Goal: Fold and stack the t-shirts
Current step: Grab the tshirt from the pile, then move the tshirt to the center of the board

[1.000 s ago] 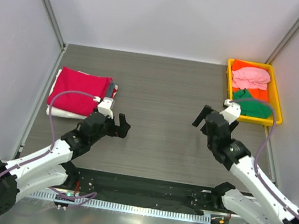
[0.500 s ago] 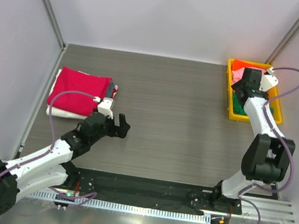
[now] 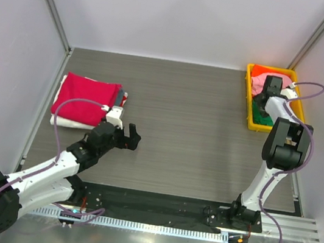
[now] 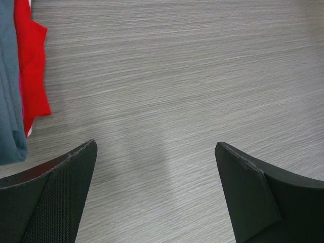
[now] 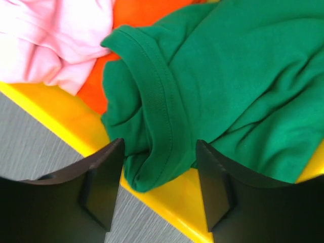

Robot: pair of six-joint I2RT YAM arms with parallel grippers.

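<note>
While right claw (image 5: 159, 147) straddles collar of green t-shirt (image 5: 228, 76) in yellow tray (image 3: 246, 107), 1 o'clock on counter (image 3: 181, 118), grip undeterminable: shallow pinch may slip, or drag pink t-shirt (image 5: 50, 40) along. Left claw (image 4: 156, 144): wide open.

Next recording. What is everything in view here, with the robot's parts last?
crimson t-shirt: 1, crimson, folded atop left stack
white t-shirt: 1, white, under crimson
grey t-shirt: 1, grey, stack's right edge
red t-shirt: 1, red, stack's right edge
tray: 1, yellow, far right
pink t-shirt: 1, pink, in tray
orange t-shirt: 1, orange, in tray
green t-shirt: 1, green, tray's near end
table: 1, grey woodgrain, under everything
left gripper: 1, black, open, beside stack
right gripper: 1, black, astride green t-shirt's fold
</note>
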